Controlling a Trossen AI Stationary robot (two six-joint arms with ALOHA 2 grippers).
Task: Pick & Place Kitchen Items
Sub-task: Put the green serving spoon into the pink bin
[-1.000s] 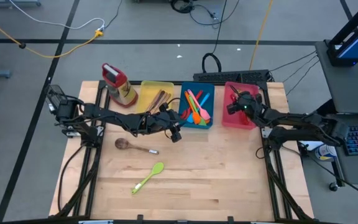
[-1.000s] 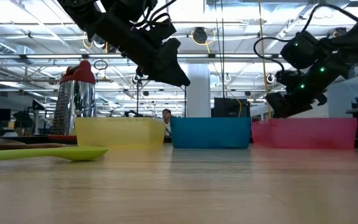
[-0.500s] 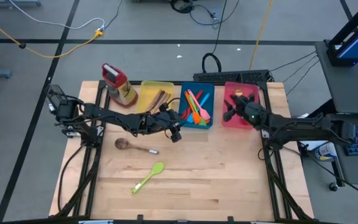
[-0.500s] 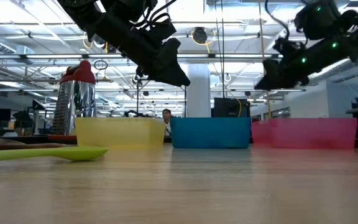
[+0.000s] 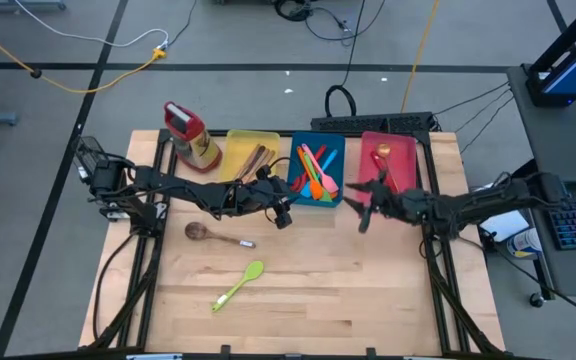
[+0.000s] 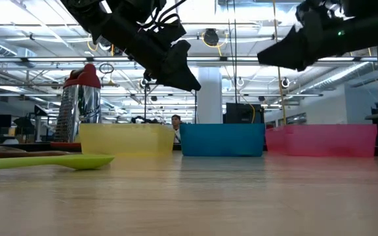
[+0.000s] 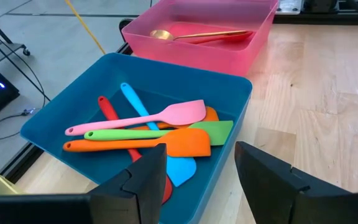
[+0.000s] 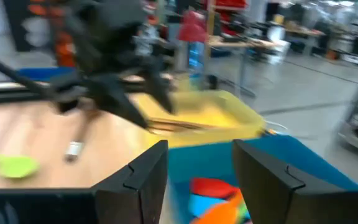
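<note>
R gripper (image 5: 360, 212) past blue-tray utensils (image 5: 315, 172)

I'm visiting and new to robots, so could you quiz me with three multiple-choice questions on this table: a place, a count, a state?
1. Where is the gold metal spoon?
A. pink rectangular tray
B. yellow tray
C. bare table

2. How many utensils lie on the bare wooden table?
A. none
B. two
C. five

3. How is the left pincer?
A. shut on a spoon
B. open, empty
C. out of sight

Key: A, it rests inside pink walls; B, a green plastic spoon and a brown wooden spoon; B, its fingers stand apart.
</note>
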